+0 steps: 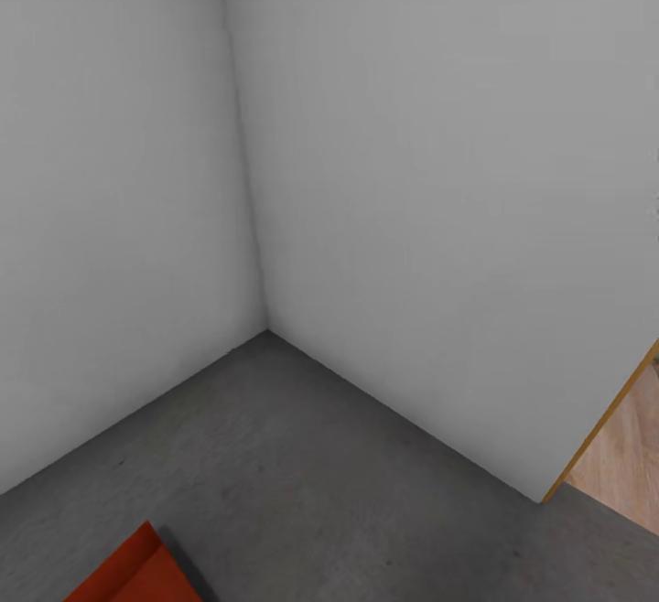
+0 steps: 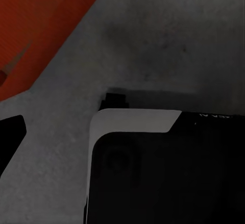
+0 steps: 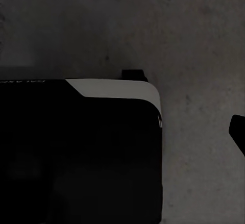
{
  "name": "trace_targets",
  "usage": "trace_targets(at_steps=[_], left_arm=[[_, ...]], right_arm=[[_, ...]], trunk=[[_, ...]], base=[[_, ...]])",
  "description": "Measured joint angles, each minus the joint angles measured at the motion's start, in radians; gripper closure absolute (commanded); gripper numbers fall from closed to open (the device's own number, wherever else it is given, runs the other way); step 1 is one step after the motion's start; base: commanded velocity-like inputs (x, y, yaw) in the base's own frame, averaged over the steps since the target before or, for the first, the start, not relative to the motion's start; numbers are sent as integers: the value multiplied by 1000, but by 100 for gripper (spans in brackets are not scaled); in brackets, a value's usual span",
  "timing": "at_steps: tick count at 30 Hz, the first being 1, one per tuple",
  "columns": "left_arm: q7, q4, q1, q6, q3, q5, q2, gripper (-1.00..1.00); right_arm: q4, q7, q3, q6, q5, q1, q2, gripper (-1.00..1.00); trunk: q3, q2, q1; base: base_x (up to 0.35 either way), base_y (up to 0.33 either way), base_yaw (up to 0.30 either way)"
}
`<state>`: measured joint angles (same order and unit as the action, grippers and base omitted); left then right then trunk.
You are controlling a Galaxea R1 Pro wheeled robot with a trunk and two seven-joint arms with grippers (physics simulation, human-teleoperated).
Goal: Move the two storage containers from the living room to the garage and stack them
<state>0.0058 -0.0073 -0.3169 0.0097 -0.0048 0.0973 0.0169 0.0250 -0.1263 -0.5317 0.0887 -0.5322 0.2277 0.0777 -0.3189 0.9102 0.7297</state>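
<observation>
both grippers' open-or-closed state could not be told; wrist views showed mostly the robot's black-and-white base (image 2: 163, 168) over the rough dark grey concrete floor (image 1: 302, 465). plain white walls (image 1: 412, 172) met in a garage corner, likely the drop zone. orange-red matte rectangular bin (image 1: 137, 575) sat on the floor at the head view's lower left, probably set down as the stack's bottom; its finely textured wall (image 2: 41, 25) looked unheld.

Two walls (image 1: 384, 181) meet in a far corner, and the floor (image 1: 302, 456) spreads out from it toward the near side. A storage container (image 1: 137, 575) sits on the floor at the near left. At the far right, a doorway (image 1: 631, 456) opens past the right wall's end.
</observation>
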Motion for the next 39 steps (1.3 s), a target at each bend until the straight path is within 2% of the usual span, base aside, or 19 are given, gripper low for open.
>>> trace_targets(at_steps=[14,39], left_arm=[[0,0,0,0,0,0,0,-100],[0,0,0,0,0,0,0,-100]], right_arm=[[0,0,0,0,0,0,-2,-100],[-1,0,0,-1,-2,0,-2,-100]], trunk=[[13,0,0],[13,0,0]], base=[[0,0,-21],[0,0,-235]])
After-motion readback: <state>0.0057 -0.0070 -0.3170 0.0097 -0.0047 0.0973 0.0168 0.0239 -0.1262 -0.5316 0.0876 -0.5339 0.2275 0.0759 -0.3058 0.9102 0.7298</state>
